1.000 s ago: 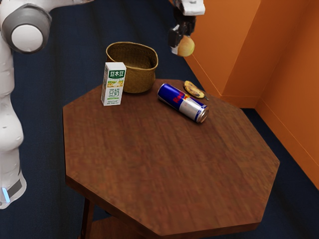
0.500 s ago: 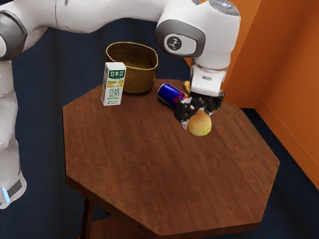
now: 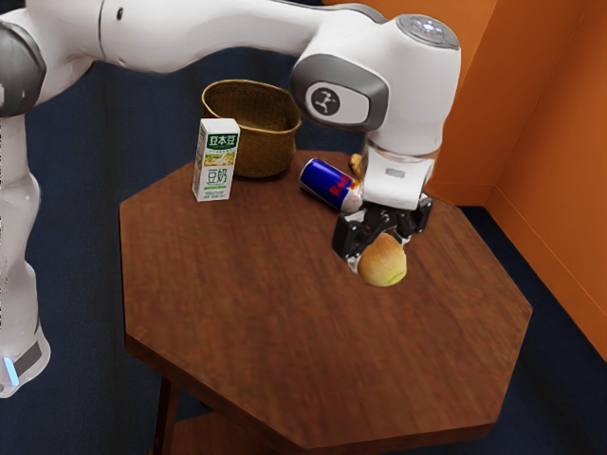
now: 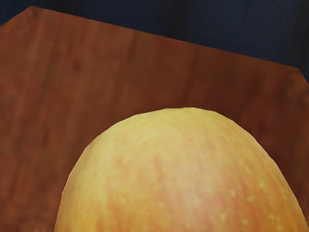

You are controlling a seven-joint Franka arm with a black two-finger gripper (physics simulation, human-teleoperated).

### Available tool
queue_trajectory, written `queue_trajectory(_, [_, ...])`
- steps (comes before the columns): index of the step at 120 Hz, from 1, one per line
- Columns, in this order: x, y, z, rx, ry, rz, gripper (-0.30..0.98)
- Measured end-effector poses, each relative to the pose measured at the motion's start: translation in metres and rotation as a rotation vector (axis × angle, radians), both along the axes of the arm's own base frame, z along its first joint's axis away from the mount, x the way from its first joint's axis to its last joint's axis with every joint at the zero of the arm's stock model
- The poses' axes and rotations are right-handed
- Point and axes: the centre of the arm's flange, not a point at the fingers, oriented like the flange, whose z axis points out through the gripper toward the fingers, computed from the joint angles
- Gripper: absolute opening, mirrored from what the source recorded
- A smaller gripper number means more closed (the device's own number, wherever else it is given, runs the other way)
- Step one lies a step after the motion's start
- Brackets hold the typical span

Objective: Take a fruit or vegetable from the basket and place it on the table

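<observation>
Orange walls [image 3: 545, 114] are rising beside a dark blue floor [image 3: 81, 284], and a brown wooden surface [image 3: 303, 351] is standing between me and the far side of the room. Over its far half, toward the exterior view's right, the black hand [image 3: 378, 253] is gripping a round, yellow-and-rosy fruit [image 3: 384, 262] from two sides, its lower end bulging out below. The fruit is hanging over the wood, though I'm struggling to judge the gap beneath it.

It is looking like an apple to me: firm, light to middling in weight, smooth enough to slip and tender enough to bruise if dropped. Its widest part is offering the best hold, with even pressure on opposite sides; a gentle lowering is what it's asking for next, then a clean release so it isn't rolling.

Farther back, at the exterior view's left, a white carton [image 3: 217, 171] is standing before the woven basket [image 3: 268, 152], wearing 豆本豆 on its green band and 豆奶 lower down. A blue and silver can [image 3: 326, 182] is lying behind the hand, its red lettering starting "Re" and the rest hard to read.
</observation>
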Motion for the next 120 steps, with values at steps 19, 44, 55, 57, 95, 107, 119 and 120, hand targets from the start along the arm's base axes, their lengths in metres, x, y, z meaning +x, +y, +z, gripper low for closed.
queue_trajectory(19, [0.045,0.122,-0.002,-0.004,-0.001,0.238,0.27])
queue_trajectory(44, [0.056,0.322,-0.004,-0.006,-0.003,0.600,0.27])
queue_trajectory(55, [0.046,0.381,-0.006,-0.006,0.000,0.708,0.27])
queue_trajectory(57, [0.044,0.388,-0.006,-0.006,0.000,0.722,0.27])
queue_trajectory(95, [0.070,0.319,-0.009,-0.020,0.001,0.598,0.27])
queue_trajectory(107, [0.111,0.266,-0.009,-0.048,0.004,0.482,0.27])
queue_trajectory(119, [0.090,0.249,-0.011,-0.007,0.026,0.467,0.27])
queue_trajectory(120, [0.087,0.247,-0.011,-0.004,0.028,0.465,0.27])
